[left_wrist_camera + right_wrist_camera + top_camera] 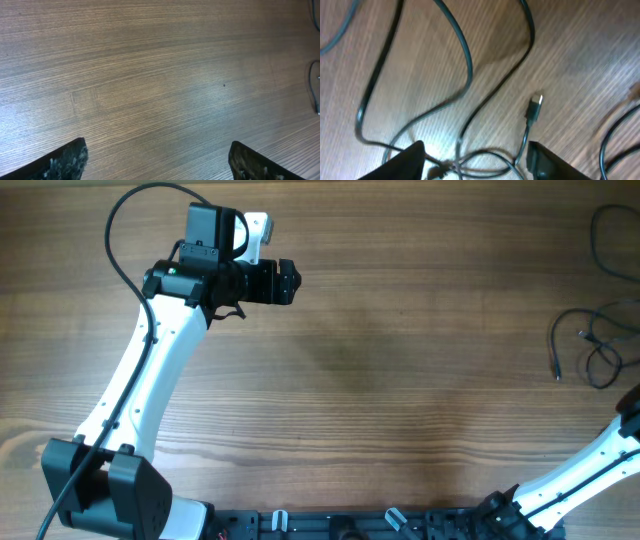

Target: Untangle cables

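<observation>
Spanning every view is the wooden table (400,380), its grain running side to side. From overhead the left arm (140,390) rises white from its black base at the near left corner and reaches to the far left of the table, a thick black lead (118,250) arching beside it. The right arm (590,470) shows only as a white link leaving the right edge of the overhead picture, so its hand is not seen from above.

The cables (590,345) lie at the far right of the table, well apart from the left arm: thin black strands in loose loops, with one more loop (612,235) higher at the same edge. The left wrist camera catches only a sliver of them (315,90) at its right border, past a wide stretch of bare wood.

The right wrist camera alone gives them close up: strands (465,65) curve and cross over the wood, and several meet in what looks like a knot low in the picture, though blur makes that uncertain. A small plug tip (536,104) lies just beside the right-hand finger.

The left gripper (157,162) has its fingers (65,160) spread wide over bare wood with nothing between them. The right gripper (475,165) also has its fingers (547,160) spread, with crossing strands lying on the table between them, not pinched.
</observation>
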Robot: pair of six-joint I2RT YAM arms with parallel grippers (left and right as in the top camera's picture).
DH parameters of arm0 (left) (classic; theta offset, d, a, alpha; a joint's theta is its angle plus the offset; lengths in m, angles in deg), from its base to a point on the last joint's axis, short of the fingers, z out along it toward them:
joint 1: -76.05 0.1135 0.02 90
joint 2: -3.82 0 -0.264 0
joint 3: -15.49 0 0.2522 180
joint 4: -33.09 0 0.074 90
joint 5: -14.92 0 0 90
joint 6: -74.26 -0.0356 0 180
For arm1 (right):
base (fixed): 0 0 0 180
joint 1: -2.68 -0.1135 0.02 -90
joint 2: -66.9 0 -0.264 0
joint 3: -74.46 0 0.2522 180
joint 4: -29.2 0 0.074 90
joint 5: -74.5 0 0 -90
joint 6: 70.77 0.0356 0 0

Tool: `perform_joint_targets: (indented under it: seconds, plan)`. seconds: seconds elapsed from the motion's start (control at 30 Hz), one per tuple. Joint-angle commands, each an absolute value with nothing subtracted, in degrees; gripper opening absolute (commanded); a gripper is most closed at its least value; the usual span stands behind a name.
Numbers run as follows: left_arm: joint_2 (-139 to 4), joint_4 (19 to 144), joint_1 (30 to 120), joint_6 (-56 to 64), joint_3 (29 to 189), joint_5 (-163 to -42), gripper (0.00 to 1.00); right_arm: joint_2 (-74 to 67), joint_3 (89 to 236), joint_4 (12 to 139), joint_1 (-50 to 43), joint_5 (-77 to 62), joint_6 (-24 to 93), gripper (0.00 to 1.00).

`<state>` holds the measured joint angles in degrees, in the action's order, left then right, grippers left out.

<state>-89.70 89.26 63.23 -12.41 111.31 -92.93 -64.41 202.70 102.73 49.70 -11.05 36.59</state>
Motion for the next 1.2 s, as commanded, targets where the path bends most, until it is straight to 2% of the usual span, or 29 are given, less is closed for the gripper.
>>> perform_joint_targets:
  seconds: [0.0,0.33,0.77,1.0,1.17]
  plan:
    - [-88.41,89.11,63.04,-12.43,111.01,-92.36,0.93,-61.98,205.76,104.57,49.72,-12.06,37.44,0.71]
    - [-88.41,89.07,63.04,-12.54,111.01,-92.34,0.93,-46.46,205.76,110.77,49.7,-21.74,42.19,0.74]
    - [-88.28,88.63,63.04,-12.5,111.01,-90.2,0.94,-34.64,205.76,118.95,48.87,-23.16,43.8,0.73]
    - [-83.23,88.3,63.08,-12.25,111.01,-85.56,0.94,-24.87,205.76,120.43,38.38,-23.2,40.11,0.74]
    - [-78.49,88.65,63.08,-9.41,111.01,-77.61,0.95,-21.65,205.76,120.7,28.54,-23.45,38.52,0.76]
